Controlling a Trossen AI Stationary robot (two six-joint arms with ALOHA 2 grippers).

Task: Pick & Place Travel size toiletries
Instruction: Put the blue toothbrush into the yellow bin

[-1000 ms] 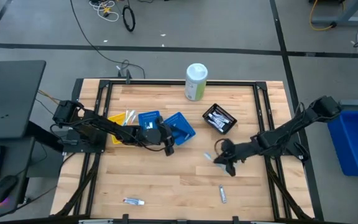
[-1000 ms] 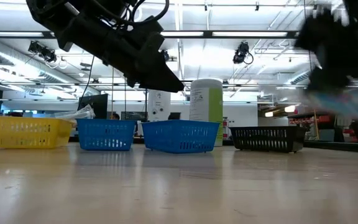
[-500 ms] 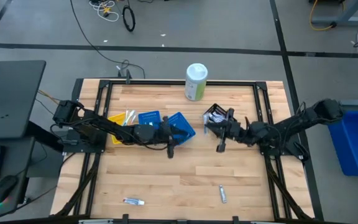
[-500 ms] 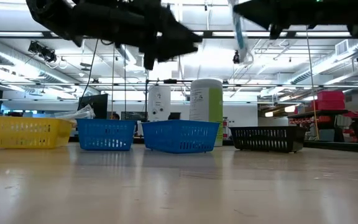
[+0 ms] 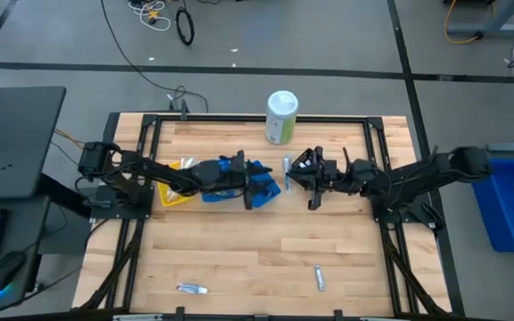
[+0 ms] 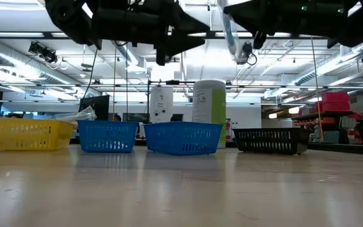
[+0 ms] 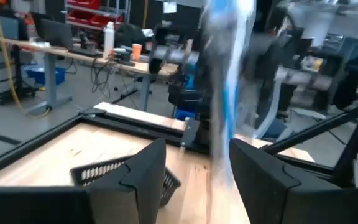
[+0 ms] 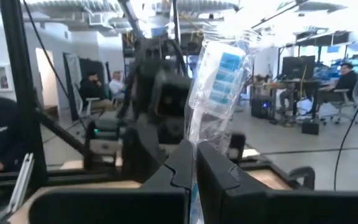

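Note:
My right gripper [image 5: 294, 176] [image 8: 195, 149] is shut on a toothbrush in a clear wrapper [image 8: 219, 81] [image 6: 230, 31], high over the table's middle, beside the black basket [image 6: 271, 140]. Facing it from the left, my left gripper [image 5: 268, 185] [image 7: 197, 168] stands open above a blue basket [image 6: 183, 137]. The blurred toothbrush [image 7: 229, 74] shows just beyond the left fingers; I cannot tell whether they touch it. Two small toothpaste tubes [image 5: 192, 288] [image 5: 319, 278] lie flat near the table's near edge. My right gripper pinches the wrapped toothbrush's lower end [image 8: 194, 142] between its two fingers. The fingers come level from the table's right and lie across it. The toothbrush stands upright above the fingers, lifted clear of the table and baskets.
A yellow basket [image 5: 172, 174] and a second blue basket [image 5: 214, 169] sit in a row at the left, under my left arm. A tall white-green canister [image 5: 281, 117] stands at the far edge. People sit in the room beyond the table.
My right gripper has gone up from the near right, toward the far edge and the table's left, tipping from downward to level; the toothbrush has come along and now stands upright. My left gripper has risen, tipped up to level and gone toward the right gripper.

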